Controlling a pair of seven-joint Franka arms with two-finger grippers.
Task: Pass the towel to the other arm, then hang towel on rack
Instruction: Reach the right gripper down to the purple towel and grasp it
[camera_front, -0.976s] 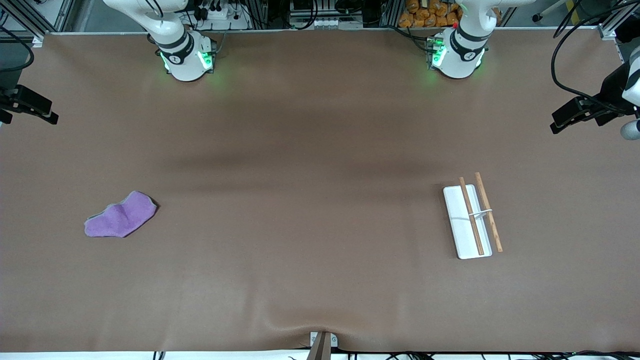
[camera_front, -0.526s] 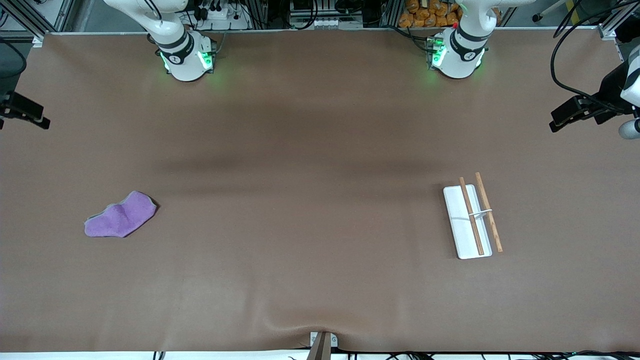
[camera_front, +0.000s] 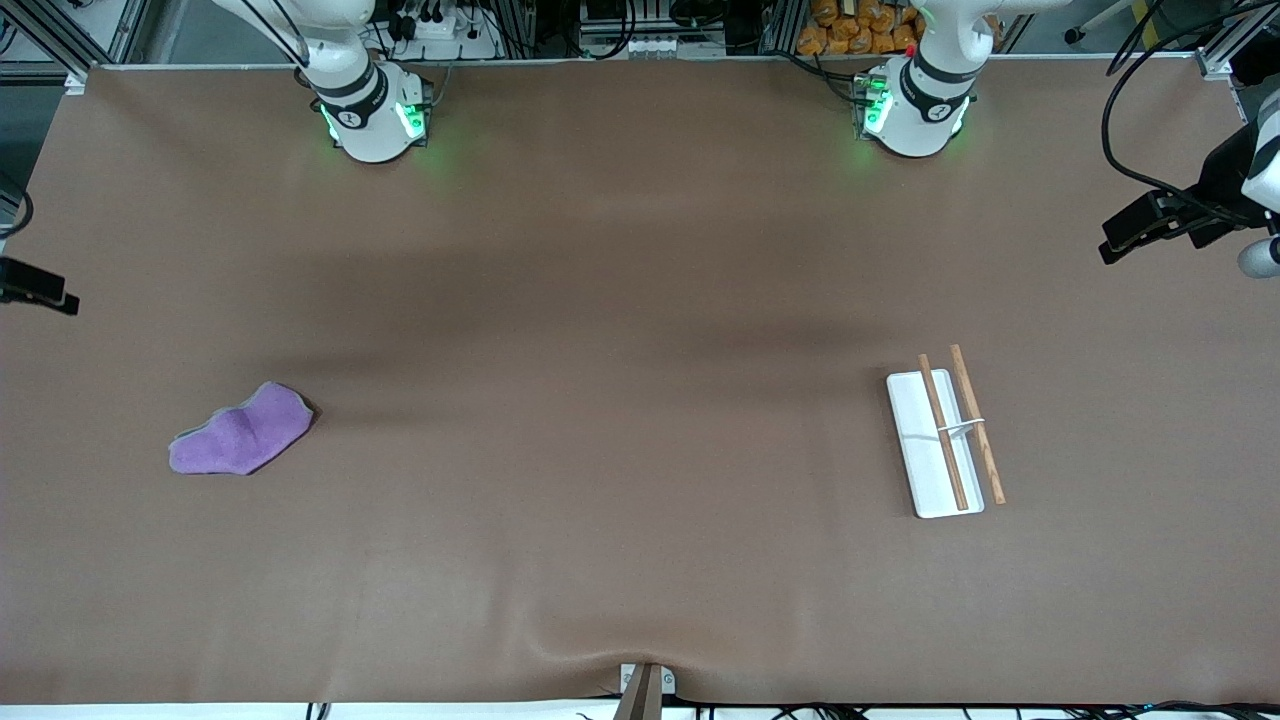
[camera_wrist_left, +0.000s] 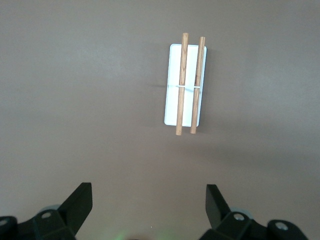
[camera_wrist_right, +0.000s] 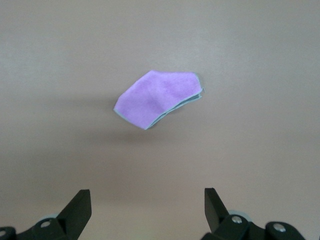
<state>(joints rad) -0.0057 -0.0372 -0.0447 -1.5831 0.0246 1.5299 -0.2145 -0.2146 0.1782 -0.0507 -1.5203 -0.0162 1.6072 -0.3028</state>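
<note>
Since the earlier frame, right gripper (camera_wrist_right: 145, 210), fingers wide, has shifted toward the soft purple fuzzy towel (camera_front: 241, 431). Left gripper (camera_wrist_left: 147, 210) waits wide over the white-based, wooden-rod rack (camera_front: 944, 435). Risk: pinching only the towel's limp edge, so it slips.

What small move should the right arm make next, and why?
Probably lower the right gripper, fingers open, toward the small purple fuzzy towel. It lies flat and untouched at the right arm's end of the table, apart from the white-based wooden-rod rack. The open left gripper waits over the rack.
</note>
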